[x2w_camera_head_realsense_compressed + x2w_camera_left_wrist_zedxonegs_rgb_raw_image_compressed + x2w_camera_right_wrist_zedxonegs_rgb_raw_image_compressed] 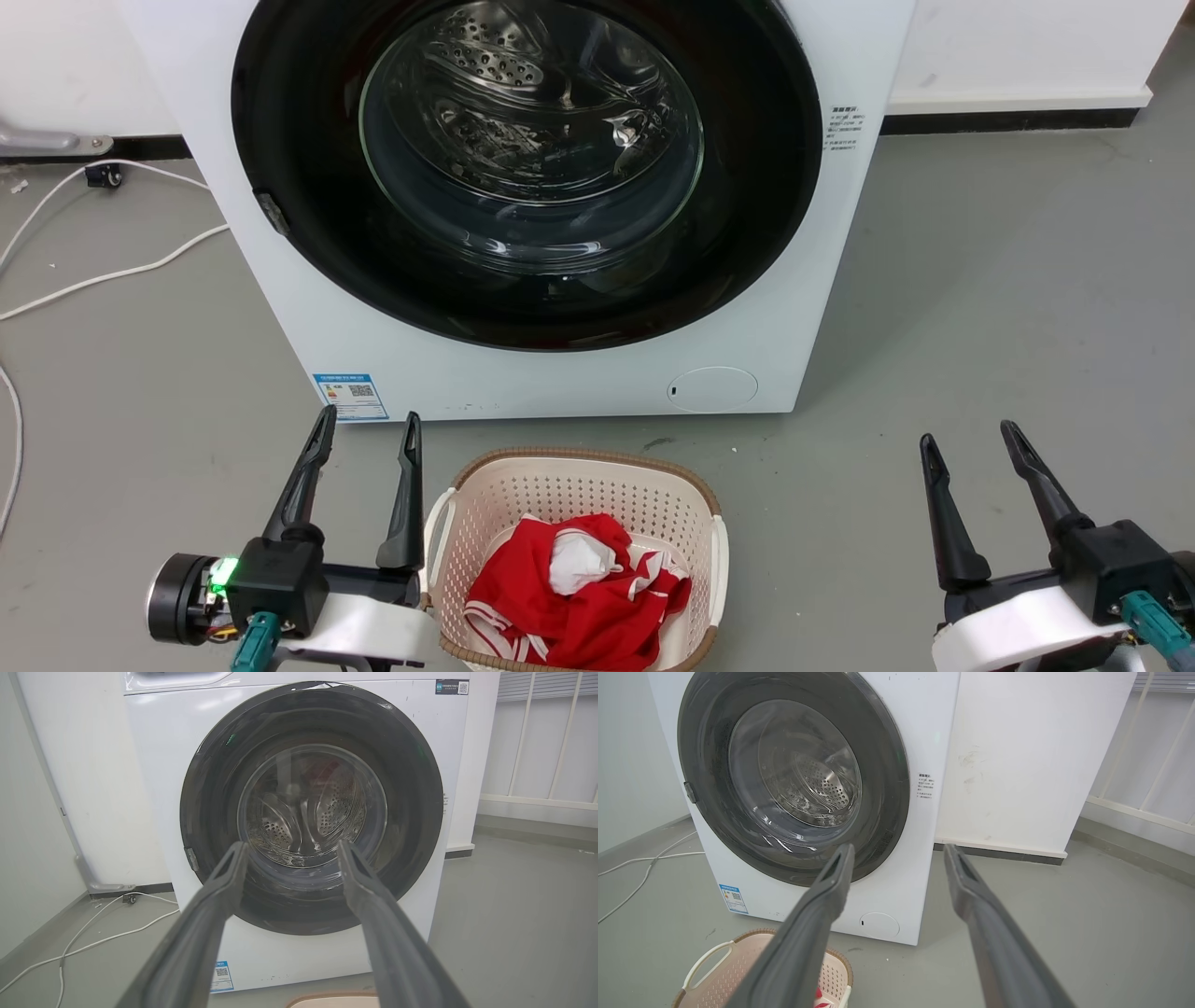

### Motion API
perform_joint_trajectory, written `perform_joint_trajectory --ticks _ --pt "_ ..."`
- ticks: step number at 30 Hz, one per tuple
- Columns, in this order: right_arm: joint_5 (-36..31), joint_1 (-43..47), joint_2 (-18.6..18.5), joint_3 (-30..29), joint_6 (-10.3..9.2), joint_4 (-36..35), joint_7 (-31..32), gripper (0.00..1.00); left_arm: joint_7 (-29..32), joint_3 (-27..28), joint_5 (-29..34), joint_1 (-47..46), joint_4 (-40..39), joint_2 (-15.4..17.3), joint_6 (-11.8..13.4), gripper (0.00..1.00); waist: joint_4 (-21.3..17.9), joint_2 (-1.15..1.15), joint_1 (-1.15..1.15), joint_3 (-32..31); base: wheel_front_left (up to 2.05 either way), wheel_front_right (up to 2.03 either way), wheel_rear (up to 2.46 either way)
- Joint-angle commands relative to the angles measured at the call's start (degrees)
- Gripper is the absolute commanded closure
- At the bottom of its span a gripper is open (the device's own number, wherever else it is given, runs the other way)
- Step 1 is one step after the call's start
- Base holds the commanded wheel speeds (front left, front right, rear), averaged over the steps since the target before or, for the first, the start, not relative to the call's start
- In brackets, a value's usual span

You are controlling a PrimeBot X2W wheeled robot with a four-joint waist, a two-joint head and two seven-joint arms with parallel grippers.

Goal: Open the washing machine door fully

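Gripper left, gripper right: agape, empty.

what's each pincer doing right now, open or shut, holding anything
left pincer: open, holding nothing
right pincer: open, holding nothing

A cream perforated plastic laundry basket w/ brown woven rim is sitting on the matte grey floor, holding a crumpled red-and-white garment. Thin white cables are trailing across the floor at L. A black skirting strip is running under the plain white wall at R.
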Motion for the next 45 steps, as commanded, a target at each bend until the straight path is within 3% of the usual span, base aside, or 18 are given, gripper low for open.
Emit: perform_joint_trajectory --ticks 1,13,14,15,16,17,22,28,35,38,45 --pt "-1.32 0.7 0.25 0.04 -0.03 -0.45 -0.53 0.0 -0.39 -0.24 1.2 0.51 -0.34 -0.02 -0.21 0.0 -0.01 0.0 0.0 0.01 0.0 0.0 0.0" --pt "-1.11 0.44 0.25 0.21 -0.03 0.11 -0.76 0.0 -0.41 0.89 0.45 0.93 -0.2 -0.93 -0.82 0.0 -0.04 0.0 0.0 0.04 0.0 0.0 0.0" --pt "-0.91 0.43 0.25 0.21 -0.03 0.05 -0.83 0.05 -0.41 0.94 0.48 0.94 -0.23 -0.96 -0.84 0.0 -0.05 0.0 0.0 0.02 0.0 0.0 0.0" --pt "-0.71 0.45 0.25 0.22 -0.03 0.05 -0.86 0.63 -0.41 1.0 0.54 0.97 -0.28 -0.99 -0.84 0.0 -0.06 0.0 0.0 0.02 0.0 0.0 0.0" --pt "-0.71 0.46 0.25 0.25 -0.03 0.06 -0.83 0.95 -0.41 1.0 0.64 1.0 -0.33 -1.03 -0.86 0.0 -0.05 0.0 0.0 0.03 0.0 0.0 0.0" --pt "-0.55 0.47 0.25 0.34 -0.03 0.04 -0.85 1.0 -0.41 0.97 0.8 1.02 -0.35 -1.06 -0.88 0.0 -0.03 0.0 0.0 0.03 0.0 0.0 0.0" --pt "4.58 0.44 0.25 0.33 -0.03 0.14 -1.03 1.0 -0.41 1.21 1.06 0.97 -0.41 -1.17 -0.92 0.0 0.02 0.0 0.0 0.13 0.0 0.0 0.0" --pt "25.95 -1.24 0.23 -0.19 -0.02 2.13 -2.48 1.0 -0.41 1.73 1.06 0.34 -0.69 -1.27 -1.12 0.0 0.14 0.0 0.0 0.7 0.0 0.0 0.0" --pt "60.73 -7.43 0.18 -1.4 -0.02 5.75 -4.98 1.0 -0.4 2.36 1.17 -0.89 -1.38 -1.36 -0.92 0.0 -0.01 0.0 0.0 2.64 0.0 0.0 0.0" --pt "70.73 -11.96 0.17 -3.86 -0.02 7.66 -5.63 1.0 -0.4 2.63 1.1 -1.39 -1.92 -1.44 -0.83 0.0 -0.16 0.0 0.0 4.04 0.0 0.0 0.0" --pt "84.15 -25.3 -0.25 -9.58 -0.01 14.07 -0.93 1.0 -0.4 3.31 1.09 -3.76 -3.39 -1.56 -0.69 0.0 -0.35 0.0 0.0 8.63 0.0 0.0 0.0"
